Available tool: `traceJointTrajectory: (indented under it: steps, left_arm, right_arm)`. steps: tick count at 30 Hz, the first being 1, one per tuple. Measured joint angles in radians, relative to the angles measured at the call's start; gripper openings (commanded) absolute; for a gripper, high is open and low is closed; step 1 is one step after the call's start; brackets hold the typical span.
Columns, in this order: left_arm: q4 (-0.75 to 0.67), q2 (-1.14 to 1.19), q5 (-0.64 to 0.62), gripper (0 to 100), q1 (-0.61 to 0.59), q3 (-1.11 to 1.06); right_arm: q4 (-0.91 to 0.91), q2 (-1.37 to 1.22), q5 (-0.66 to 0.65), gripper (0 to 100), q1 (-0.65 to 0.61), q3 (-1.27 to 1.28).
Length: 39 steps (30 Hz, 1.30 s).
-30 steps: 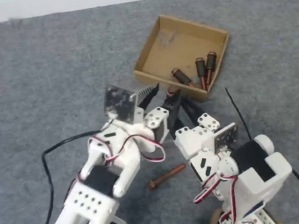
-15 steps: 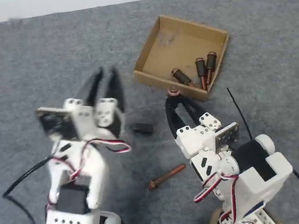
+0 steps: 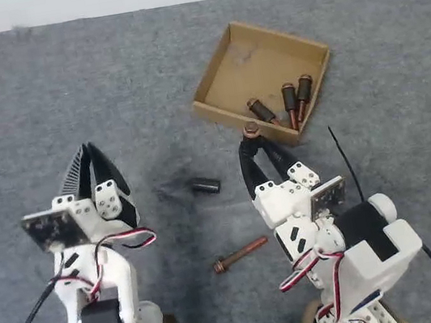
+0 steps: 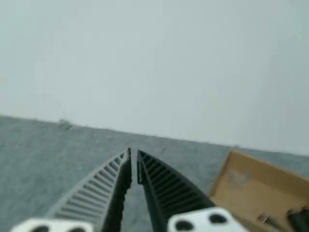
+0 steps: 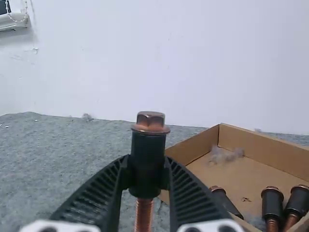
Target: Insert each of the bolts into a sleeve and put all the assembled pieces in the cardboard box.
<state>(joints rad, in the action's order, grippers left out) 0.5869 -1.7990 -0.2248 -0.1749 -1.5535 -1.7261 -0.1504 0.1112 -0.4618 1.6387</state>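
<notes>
Right arm: your right end effector is grasping an assembled piece by its black sleeve part. The piece stands upright with the copper head on top, just beside the near wall of the cardboard box.
Left arm: your left end effector is clenched on nothing, with only a thin slit between the fingers. It hangs over the desk, well apart from the box.
Sleeve: the loose sleeve lies on its side on the desk, between the two arms.
Bolt: the loose bolt lies flat, nearer to the arm bases, close to the right arm.
In the box: three finished pieces lie against one wall.
Progress: in my judgement the held piece needs only to go into the box, and one pair is not yet joined.
Handling: the bolt is probably stiff metal, small, light and smooth. Both parts are round and may roll when you touch them. Nothing looks fragile.
Where to hold: take the bolt across the shank close to the head, so the far end is free for the sleeve. Take the sleeve across its outer wall, never over the hole.
</notes>
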Motion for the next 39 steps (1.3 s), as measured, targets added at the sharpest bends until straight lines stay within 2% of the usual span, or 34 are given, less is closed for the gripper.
traceJointTrajectory:
  steps: [8, 13, 18, 25, 32, 35, 39]
  left_arm:
    - [0.009, 0.0, -0.003, 2, -0.049, -0.146]
    - [0.216, -0.002, -0.003, 2, -0.049, -0.146]
    - [0.393, -0.002, -0.003, 2, -0.049, -0.146]
    - [0.457, -0.002, 0.0, 2, -0.017, -0.146]
    - [0.459, -0.002, -0.002, 2, -0.015, -0.146]
    - [0.459, -0.002, 0.048, 2, -0.015, -0.146]
    - [0.459, -0.002, 0.1, 2, -0.015, -0.146]
  right_arm:
    - [0.0, 0.0, 0.0, 0.6, 0.017, 0.0]
    - [0.0, 0.0, 0.0, 0.6, 0.078, -0.002]
    - [0.041, 0.0, 0.0, 0.6, 0.144, -0.126]
    - [0.344, -0.002, 0.0, 0.6, 0.143, -0.382]
    - [0.661, -0.002, 0.0, 0.6, 0.149, -0.66]
    - [0.861, -0.002, 0.0, 0.6, 0.149, -0.784]
    - [1.224, -0.003, 0.0, 0.6, 0.166, -0.979]
